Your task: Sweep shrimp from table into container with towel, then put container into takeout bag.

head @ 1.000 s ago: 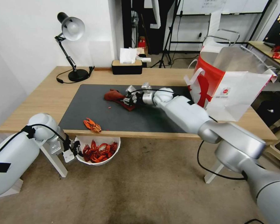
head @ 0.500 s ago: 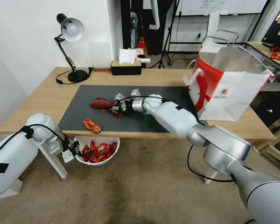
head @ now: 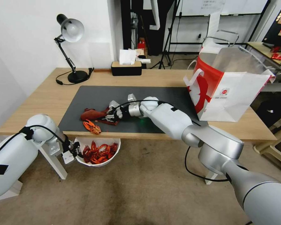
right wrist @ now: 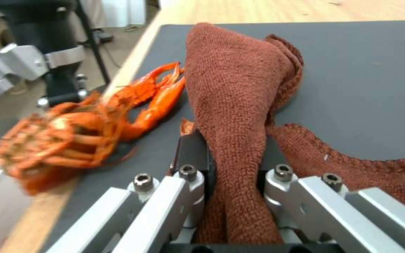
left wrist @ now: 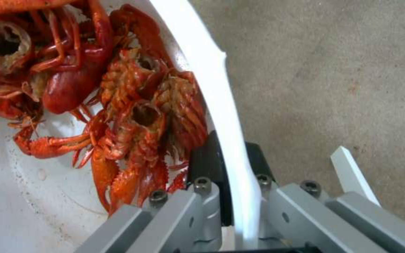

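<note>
One red-orange shrimp [head: 92, 126] [right wrist: 95, 123] lies at the near edge of the dark mat [head: 93, 97] on the table [head: 53, 93]. My right gripper [head: 110, 115] [right wrist: 233, 165] is shut on the rust-brown towel [head: 90, 114] [right wrist: 230, 105], whose free end lies on the mat right beside that shrimp. Below the table edge, my left gripper [head: 73, 150] [left wrist: 233, 154] is shut on the rim of the white container [head: 115, 154] [left wrist: 212, 80], which holds a heap of shrimp [head: 98, 153] [left wrist: 132, 105]. The red-and-white takeout bag [head: 228, 87] stands open at the table's right.
A desk lamp [head: 70, 47] stands at the back left of the table and a black tissue box [head: 126, 67] at the back middle. A white table leg [head: 54, 159] is close to my left gripper. Bare floor lies below the container.
My right gripper has dragged the towel across the mat toward the near left edge, up to the lone shrimp. The left gripper and the container have stayed put.
</note>
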